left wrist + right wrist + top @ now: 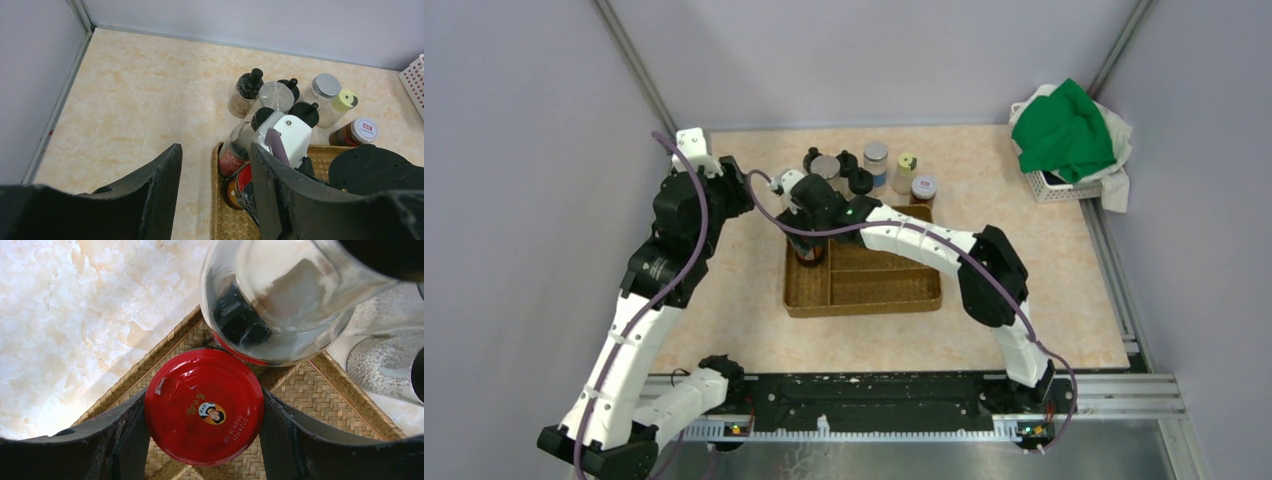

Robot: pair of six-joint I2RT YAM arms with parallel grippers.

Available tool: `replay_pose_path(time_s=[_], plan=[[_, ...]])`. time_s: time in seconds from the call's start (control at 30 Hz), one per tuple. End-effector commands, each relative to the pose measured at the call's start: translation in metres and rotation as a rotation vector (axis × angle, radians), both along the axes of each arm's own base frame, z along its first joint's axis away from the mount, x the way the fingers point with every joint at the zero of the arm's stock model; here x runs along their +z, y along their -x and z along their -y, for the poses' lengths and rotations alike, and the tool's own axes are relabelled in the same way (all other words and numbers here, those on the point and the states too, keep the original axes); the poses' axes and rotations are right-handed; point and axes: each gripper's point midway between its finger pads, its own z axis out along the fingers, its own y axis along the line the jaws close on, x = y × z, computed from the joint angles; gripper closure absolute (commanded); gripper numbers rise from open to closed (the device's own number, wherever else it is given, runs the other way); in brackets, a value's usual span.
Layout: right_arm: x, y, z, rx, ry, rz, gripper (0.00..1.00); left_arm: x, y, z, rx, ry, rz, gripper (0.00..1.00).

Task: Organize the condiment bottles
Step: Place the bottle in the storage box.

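A pale marbled table (724, 300) sits between grey walls, with a brown woven divided tray (874, 288) near its middle. The right arm reaches from the near right across the back of the tray. The right gripper (202, 406) is down in the tray's back-left corner, with a dark finger pressed against each side of a red-lidded jar (200, 385), clamping it. The jar stands upright on the tray floor.

Directly behind the jar, in the corner itself, is a taller black-capped bottle with a red label (234, 150). It appears to touch the jar, so the spot is crowded.

The left gripper (215, 150) hangs above the bare table just left of that corner. Its fingers are spread wide with nothing between them. A purple cable (699, 230) loops along the left arm.

The other bottles stand bunched on the table just behind the tray's back rim:
- three black pump-topped shakers (847, 160)
- a clear-lidded jar (825, 166)
- a silver-lidded jar (876, 153)
- a yellow-green-capped shaker (907, 163)
- a dark jar with a white-and-red lid (923, 186), nearest the rim

The right arm's white wrist blocks part of this group from the left side.

A white basket (1059, 188) holding a green cloth (1064, 130) sits well apart in the far right corner.
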Motion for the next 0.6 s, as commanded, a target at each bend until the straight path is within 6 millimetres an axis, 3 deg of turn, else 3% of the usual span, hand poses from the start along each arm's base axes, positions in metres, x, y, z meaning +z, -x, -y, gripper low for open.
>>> replay_pose_path(time_s=[0.0, 0.2, 0.27, 0.4, 0.47, 0.57], plan=[[0.083, -0.012, -0.031, 0.026, -0.204, 0.161, 0.35, 0.002, -0.008, 0.007, -0.025, 0.011, 0.021, 0.41], [0.094, -0.009, -0.026, 0.029, -0.222, 0.173, 0.25, 0.000, -0.011, 0.010, -0.032, 0.018, 0.015, 0.42], [0.097, -0.007, -0.025, 0.033, -0.230, 0.175, 0.16, -0.001, -0.010, 0.010, -0.032, 0.018, 0.014, 0.42], [0.111, -0.003, -0.022, 0.034, -0.255, 0.180, 0.14, -0.002, -0.010, 0.010, -0.030, 0.017, 0.011, 0.42], [0.126, -0.001, -0.015, 0.021, -0.254, 0.185, 0.16, -0.002, -0.010, 0.009, -0.025, 0.013, 0.011, 0.42], [0.166, -0.001, 0.005, -0.022, -0.261, 0.237, 0.18, -0.002, -0.013, 0.008, -0.023, 0.004, 0.014, 0.42]])
